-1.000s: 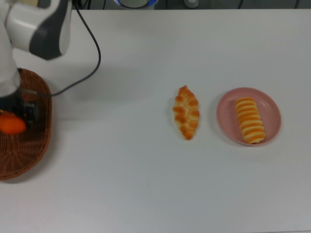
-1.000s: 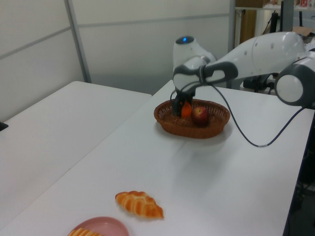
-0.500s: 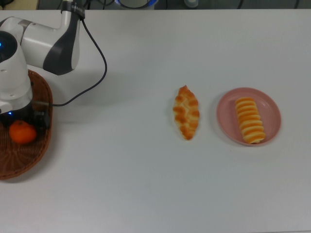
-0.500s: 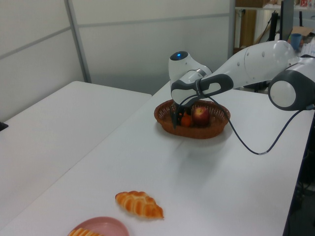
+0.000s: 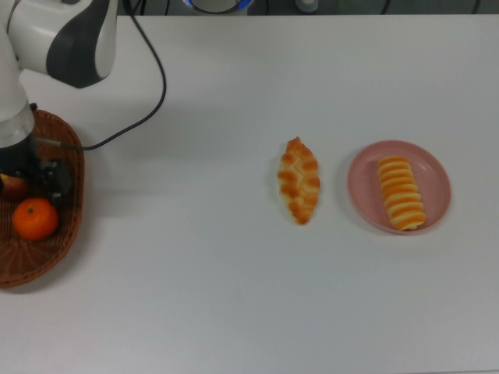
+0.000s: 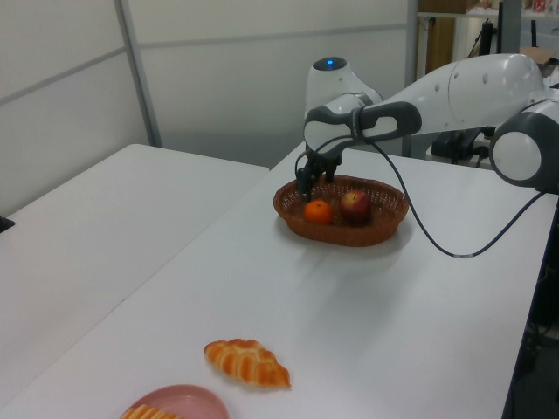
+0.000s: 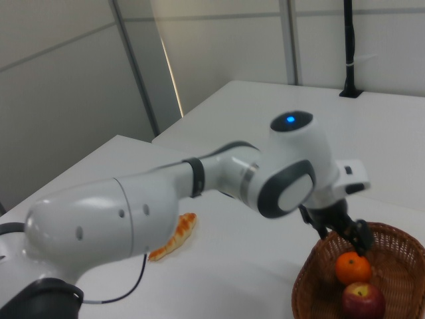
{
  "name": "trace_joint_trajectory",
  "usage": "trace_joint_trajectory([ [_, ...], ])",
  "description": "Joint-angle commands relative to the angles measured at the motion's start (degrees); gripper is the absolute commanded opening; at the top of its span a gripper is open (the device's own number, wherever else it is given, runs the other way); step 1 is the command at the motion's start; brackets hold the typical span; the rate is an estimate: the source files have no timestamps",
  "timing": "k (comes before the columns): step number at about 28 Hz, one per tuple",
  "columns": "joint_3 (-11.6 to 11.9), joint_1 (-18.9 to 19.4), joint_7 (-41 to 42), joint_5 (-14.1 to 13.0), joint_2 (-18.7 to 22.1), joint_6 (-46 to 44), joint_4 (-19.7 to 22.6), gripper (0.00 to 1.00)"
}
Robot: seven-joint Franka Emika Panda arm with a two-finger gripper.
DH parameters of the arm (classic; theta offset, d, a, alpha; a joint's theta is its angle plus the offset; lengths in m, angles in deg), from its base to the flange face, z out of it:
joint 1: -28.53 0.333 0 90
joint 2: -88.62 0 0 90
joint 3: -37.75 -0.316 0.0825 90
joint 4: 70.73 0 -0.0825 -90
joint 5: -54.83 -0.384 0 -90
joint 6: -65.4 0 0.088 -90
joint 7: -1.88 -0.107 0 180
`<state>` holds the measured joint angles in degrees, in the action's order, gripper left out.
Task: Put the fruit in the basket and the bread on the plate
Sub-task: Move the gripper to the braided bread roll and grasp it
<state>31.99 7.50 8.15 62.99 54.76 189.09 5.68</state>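
Mandarin [image 5: 34, 219] and apple [image 6: 354, 205] lie in basket [image 6: 384, 229]; tool [image 6: 313, 178] hovers above mandarin, empty, fingers seemingly apart; braided loaf [image 5: 299, 181] on desk [image 5: 234, 296]

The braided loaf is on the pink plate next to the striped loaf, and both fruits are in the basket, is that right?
Not quite. The top view shows the braided loaf lying on the table beside the pink plate, not on it; only the striped loaf is there. The mandarin and apple are in the basket.
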Motion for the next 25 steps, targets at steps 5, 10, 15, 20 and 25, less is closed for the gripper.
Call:
trace_joint_trajectory([
  [5, 0.4, 9.68, -0.55, -2.27, 4.41, -11.44, 2.08, 1.0],
  [10, 0.4, 17.06, -0.81, -2.27, 4.41, -17.77, 2.16, 1.0],
  [15, 0.4, 23.65, -0.99, -2.27, 4.06, -22.87, 2.43, 1.0],
  [20, 0.4, 29.98, -3.88, -1.48, 2.57, -22.62, 4.27, 1.0],
  [25, 0.48, 34.38, -4.77, -0.78, 0.29, -21.74, 4.27, 1.0],
])
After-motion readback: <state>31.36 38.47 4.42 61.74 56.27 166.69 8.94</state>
